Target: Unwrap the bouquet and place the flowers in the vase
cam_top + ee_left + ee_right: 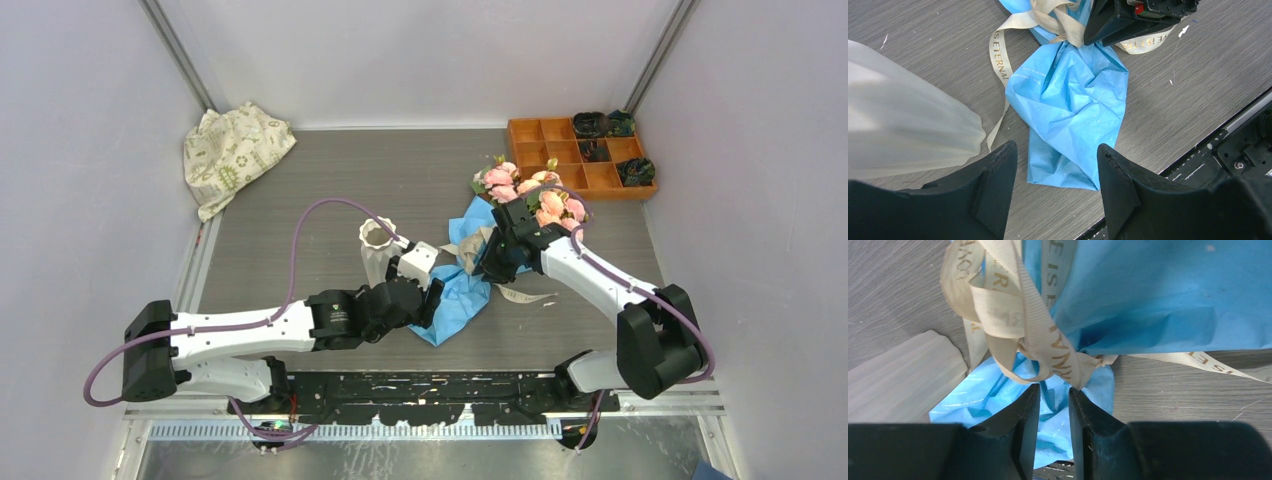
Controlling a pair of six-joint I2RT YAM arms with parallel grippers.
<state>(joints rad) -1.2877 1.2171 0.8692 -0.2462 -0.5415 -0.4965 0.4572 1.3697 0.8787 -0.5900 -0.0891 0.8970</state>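
Left jaws apart, empty, over the blue-paper-wrapped rose bouquet (1068,110); right jaws nearly closed at its beige ribbon (1023,325), grip unclear

**Left arm** (250,330): white links, black joints. Elbow folded at the far left, forearm stretched rightward toward the centre, wrist level.

**Left pincer** (1055,150): two black fingers (998,172) spread well apart, tips pointing down and forward, nothing clamped between them.

**Right arm** (600,280): elbow folded at the far right, forearm angled up and leftward toward the centre, wrist tipped down.

**Right pincer** (1054,390): black fingers (1023,415) drawn close with only a narrow slit between the pads. Whether anything is pinched there is unclear.
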